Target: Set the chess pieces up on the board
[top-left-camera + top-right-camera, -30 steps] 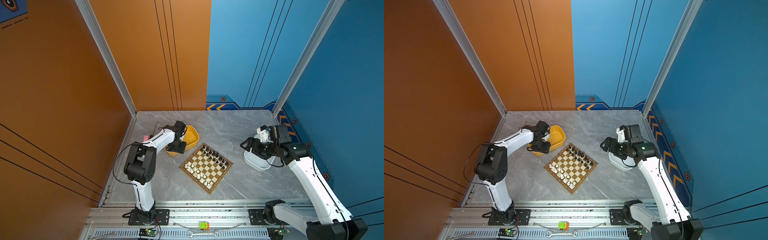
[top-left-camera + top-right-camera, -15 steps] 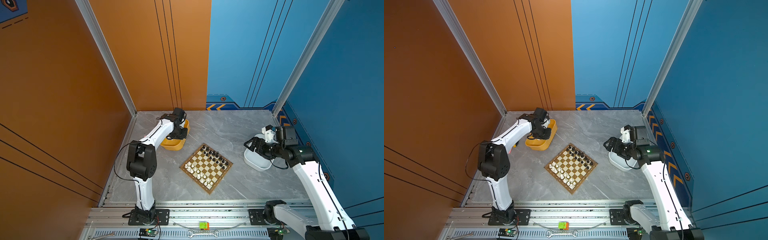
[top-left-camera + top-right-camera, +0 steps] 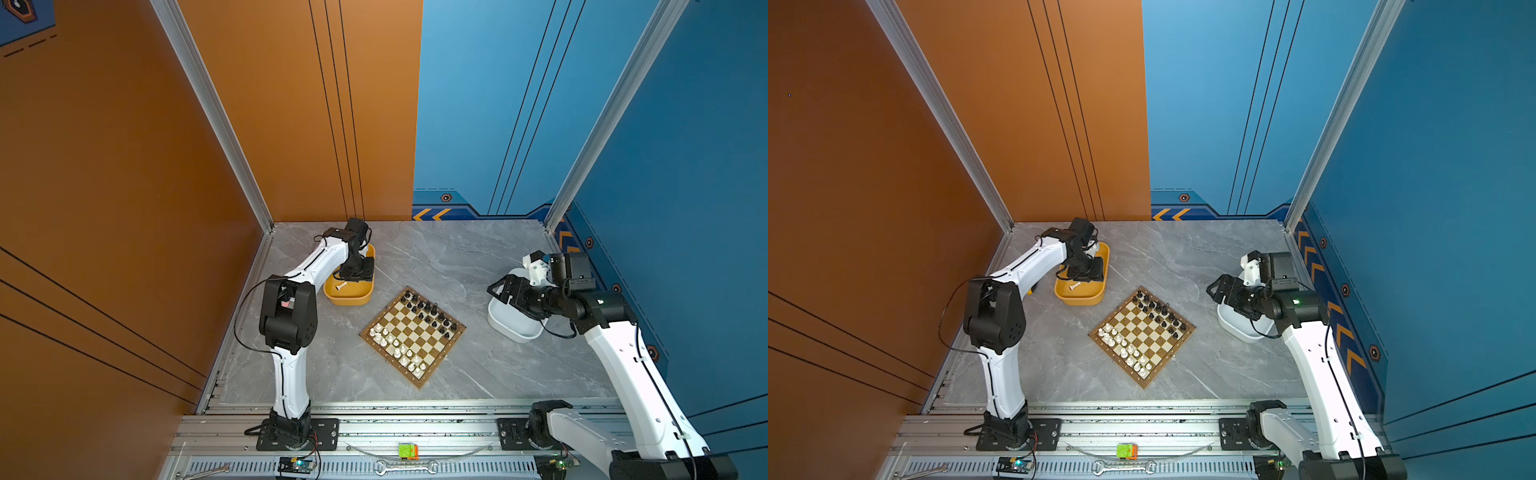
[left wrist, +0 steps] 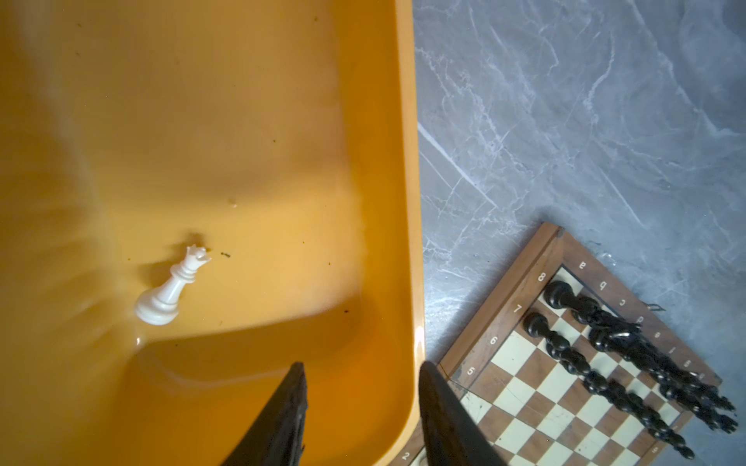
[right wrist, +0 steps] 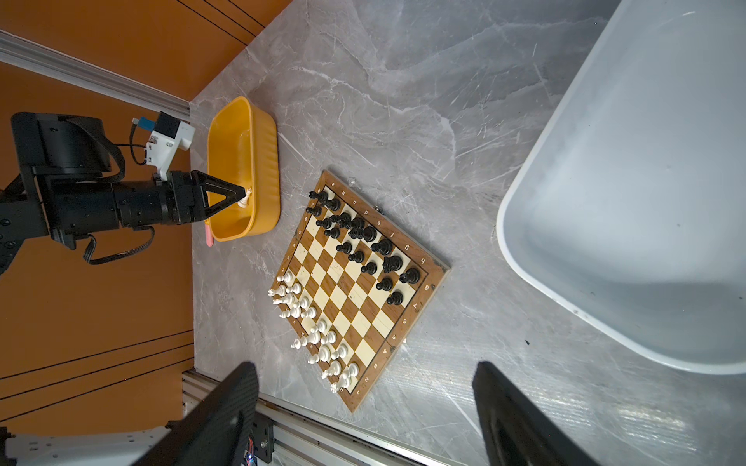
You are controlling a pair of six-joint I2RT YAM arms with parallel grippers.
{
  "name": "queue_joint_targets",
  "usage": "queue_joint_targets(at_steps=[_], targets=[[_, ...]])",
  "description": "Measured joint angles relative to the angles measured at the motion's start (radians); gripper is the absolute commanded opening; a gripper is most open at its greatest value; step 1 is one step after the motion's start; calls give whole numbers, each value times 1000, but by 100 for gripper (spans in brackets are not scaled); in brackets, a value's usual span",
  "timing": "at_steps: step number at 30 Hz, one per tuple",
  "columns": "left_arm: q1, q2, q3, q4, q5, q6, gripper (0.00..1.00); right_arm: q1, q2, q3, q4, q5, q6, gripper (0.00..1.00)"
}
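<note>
Two rows of black chess pieces [image 3: 428, 311] stand along one side of the board [image 3: 417, 334], and white chess pieces [image 3: 395, 347] fill the two rows on the opposite side. The squares between them are bare. The board lies cornerwise near the middle of the grey marbled bench [image 3: 436, 257].

One white queen [image 4: 169, 288] is off the board. It lies on its side on the floor of the yellow tray [image 4: 407, 161], which sits on the bench just beside the board's black end.

The left tool [image 4: 363, 365] hangs over that tray with its fingers partly apart and nothing between them. In the left wrist view one fingertip is above the tray's inside and the other is close to its rim. The queen lies apart from both.

The right tool [image 5: 365, 365] is spread wide and empty. In both top views it sits above the left edge of the white tray [image 3: 515, 332], clear of the board.

Small pale characters run round the board's brown border. In the left wrist view the numerals 8, 7, 6 and 5 can be read down one edge, with the black rows on 8 and 7, and the letters a, b and c begin the adjoining edge. In the right wrist view that lettering continues to h.
</note>
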Motion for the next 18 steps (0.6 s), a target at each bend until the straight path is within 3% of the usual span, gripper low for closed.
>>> queue_joint_targets(at_steps=[3, 18], targets=[[-1, -2, 5, 5, -43, 2, 55, 0, 14, 0, 0, 0, 0, 86], [41, 33, -3, 0, -261, 168, 56, 0, 126, 81, 0, 0, 0, 86]])
